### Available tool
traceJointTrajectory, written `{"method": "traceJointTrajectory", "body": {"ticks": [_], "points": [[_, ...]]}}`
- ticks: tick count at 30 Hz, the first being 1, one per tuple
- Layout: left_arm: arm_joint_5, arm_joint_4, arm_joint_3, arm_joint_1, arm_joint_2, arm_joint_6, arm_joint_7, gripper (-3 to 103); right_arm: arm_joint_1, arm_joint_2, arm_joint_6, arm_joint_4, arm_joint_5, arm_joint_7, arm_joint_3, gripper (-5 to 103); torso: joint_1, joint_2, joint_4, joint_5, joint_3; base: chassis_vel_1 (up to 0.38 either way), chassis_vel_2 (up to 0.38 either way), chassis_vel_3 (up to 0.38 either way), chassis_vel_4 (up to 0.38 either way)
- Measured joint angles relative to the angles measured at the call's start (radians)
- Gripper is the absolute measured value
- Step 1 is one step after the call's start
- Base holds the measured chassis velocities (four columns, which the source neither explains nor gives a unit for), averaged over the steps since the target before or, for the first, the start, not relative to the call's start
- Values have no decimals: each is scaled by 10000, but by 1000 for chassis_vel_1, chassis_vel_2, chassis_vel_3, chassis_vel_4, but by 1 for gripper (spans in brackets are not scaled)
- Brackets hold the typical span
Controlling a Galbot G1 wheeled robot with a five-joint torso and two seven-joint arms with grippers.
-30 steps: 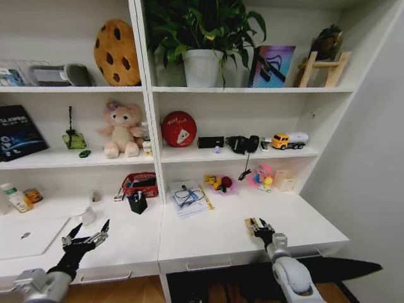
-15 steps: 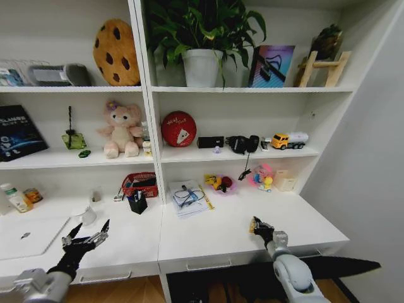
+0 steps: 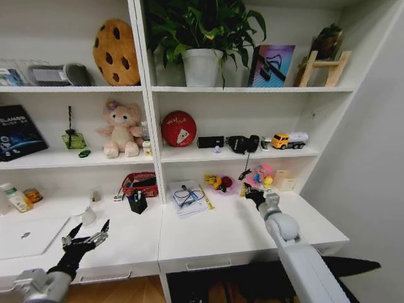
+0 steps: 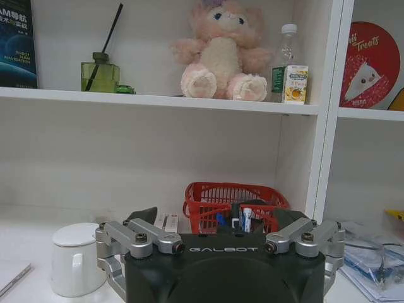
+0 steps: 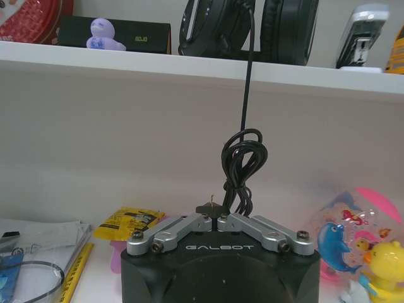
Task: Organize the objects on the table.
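The right tool [image 3: 254, 194] sits right of centre in the head view, raised over the back of the worktop [image 3: 214, 233] near the pink toy [image 3: 262, 175]. Its fingers are closed together; in the right wrist view they [image 5: 183, 228] meet at the middle, with something small and yellowish pinched at the dark tips, which I cannot identify. Just beyond hangs the coiled black cable [image 5: 243, 161] from the headphones [image 5: 246, 28] on the shelf above.

The left tool [image 3: 85, 237] hovers in the lower left of the head view, fingers spread open over the worktop's front edge. Beside it, further left, lies the silver laptop [image 3: 28, 237]. Behind it stand a white cup [image 4: 74, 259], a black pen holder [image 3: 137, 202] and a red basket [image 3: 140, 184].
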Motion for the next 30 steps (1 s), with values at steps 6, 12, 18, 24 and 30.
{"method": "traceJointTrajectory", "body": {"ticks": [6,12,18,24,30], "points": [[0,-1,0,0,0,0,0,100,1226,-24,163,-1282,288,-304,-606,0,0,1,-2,-3,-1,0,0,0,0],[0,-1,0,0,0,0,0,100,2480,642,832,-2935,12,-775,-1243,0,0,0,0,-2,-1,0,0,0,0],[0,-1,0,0,0,0,0,100,3151,1219,1166,-4102,-428,-756,-1427,0,0,1,2,-4,-2,0,0,0,0],[0,0,0,0,0,0,0,100,3663,1561,1646,-5330,-1378,-376,-1398,2,-1,0,0,-3,-2,0,0,0,0],[0,0,0,0,0,0,0,100,3312,1618,1848,-5239,-1612,-467,-1259,29,-1,1,-1,0,-2,0,0,0,0]]}}
